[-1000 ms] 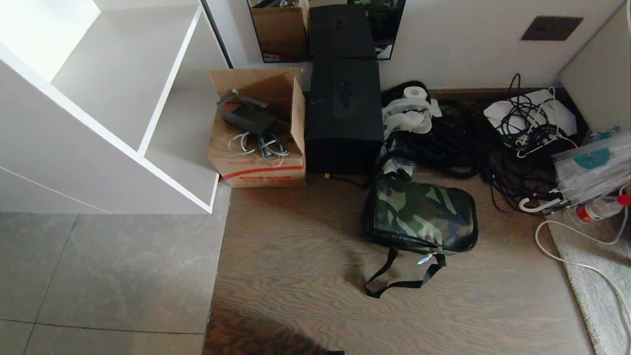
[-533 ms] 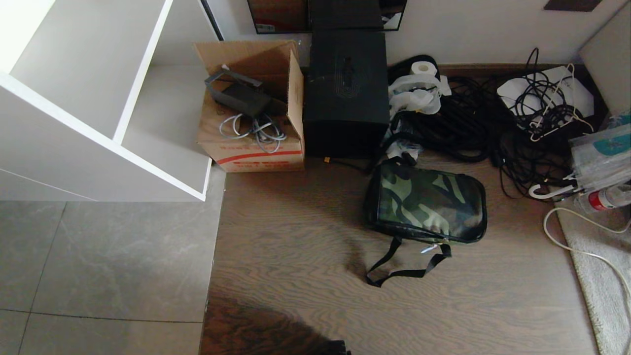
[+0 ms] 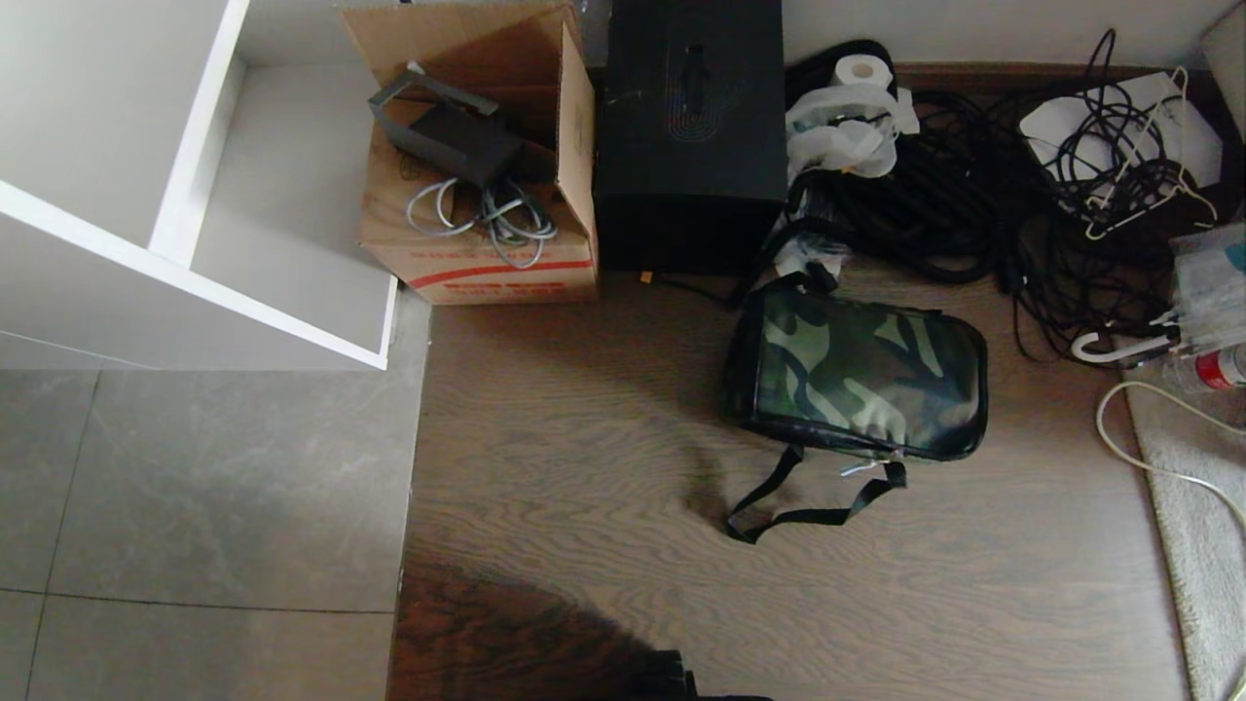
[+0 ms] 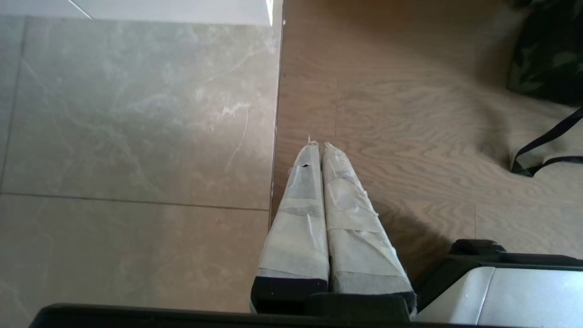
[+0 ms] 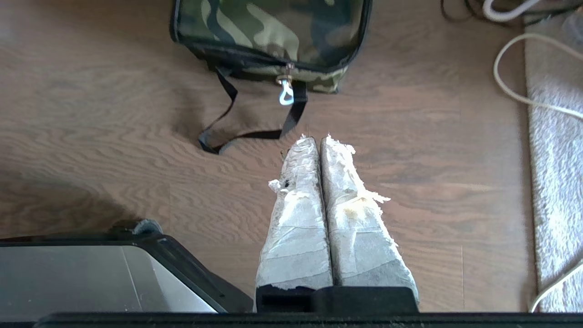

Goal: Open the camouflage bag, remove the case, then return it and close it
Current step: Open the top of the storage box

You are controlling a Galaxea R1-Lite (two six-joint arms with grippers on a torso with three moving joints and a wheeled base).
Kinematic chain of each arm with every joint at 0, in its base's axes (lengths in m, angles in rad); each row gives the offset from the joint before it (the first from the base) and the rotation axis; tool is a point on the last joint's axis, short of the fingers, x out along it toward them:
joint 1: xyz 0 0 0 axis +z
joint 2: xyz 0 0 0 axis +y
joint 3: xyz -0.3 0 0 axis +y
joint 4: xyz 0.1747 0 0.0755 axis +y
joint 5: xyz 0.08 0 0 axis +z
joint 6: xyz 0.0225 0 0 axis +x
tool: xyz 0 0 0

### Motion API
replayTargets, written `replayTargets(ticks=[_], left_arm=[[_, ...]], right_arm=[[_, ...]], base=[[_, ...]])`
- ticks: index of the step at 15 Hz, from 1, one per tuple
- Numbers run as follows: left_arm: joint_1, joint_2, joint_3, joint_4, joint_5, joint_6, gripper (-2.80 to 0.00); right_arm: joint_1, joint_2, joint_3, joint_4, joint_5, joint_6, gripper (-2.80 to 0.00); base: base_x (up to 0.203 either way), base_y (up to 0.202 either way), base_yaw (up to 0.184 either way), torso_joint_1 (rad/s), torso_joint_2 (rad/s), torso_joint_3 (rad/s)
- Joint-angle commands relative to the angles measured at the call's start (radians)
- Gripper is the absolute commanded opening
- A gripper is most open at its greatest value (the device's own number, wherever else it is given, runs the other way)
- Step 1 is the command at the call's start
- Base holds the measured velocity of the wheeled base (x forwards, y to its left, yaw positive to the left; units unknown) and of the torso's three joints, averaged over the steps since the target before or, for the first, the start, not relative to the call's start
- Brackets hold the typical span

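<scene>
The camouflage bag (image 3: 861,375) lies flat and zipped on the wooden floor, its black strap (image 3: 798,506) looped toward me. In the right wrist view the camouflage bag (image 5: 273,32) shows its silver zipper pull (image 5: 286,93). The case is hidden. My right gripper (image 5: 318,139) hangs shut and empty above the floor, a short way from the strap. My left gripper (image 4: 317,146) is shut and empty over the seam between tile and wood, well away from the bag (image 4: 546,54). Neither gripper shows in the head view.
A tall black box (image 3: 691,127) and an open cardboard box (image 3: 477,166) with cables stand behind the bag. Tangled black cables (image 3: 973,214) and a paper roll (image 3: 857,73) lie at the back right. White shelving (image 3: 195,195) stands left; a pale rug (image 3: 1202,506) lies right.
The whole head view has shifted: the camera tilted down and closer, so the boxes and bag slid up the picture. The bag and both grippers have not moved.
</scene>
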Motion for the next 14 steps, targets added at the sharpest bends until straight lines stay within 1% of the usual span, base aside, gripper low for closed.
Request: replayTargets(ticks=[1, 12, 14], left_arm=[[0.000, 0.000, 0.000, 0.001, 0.000, 0.000, -2.80], [0.000, 0.000, -0.001, 0.001, 0.000, -0.001, -2.80], [0.000, 0.000, 0.001, 0.001, 0.000, 0.000, -2.80]], right_arm=[[0.000, -0.001, 0.000, 0.000, 0.000, 0.000, -2.80], [0.000, -0.001, 0.000, 0.000, 0.000, 0.000, -2.80], [0.000, -0.001, 0.000, 0.000, 0.000, 0.000, -2.80]], base=[[0.000, 0.000, 0.000, 0.003, 0.00, -0.202], [0.000, 0.000, 0.000, 0.003, 0.00, -0.197], [0.000, 0.000, 0.000, 0.007, 0.00, -0.096]])
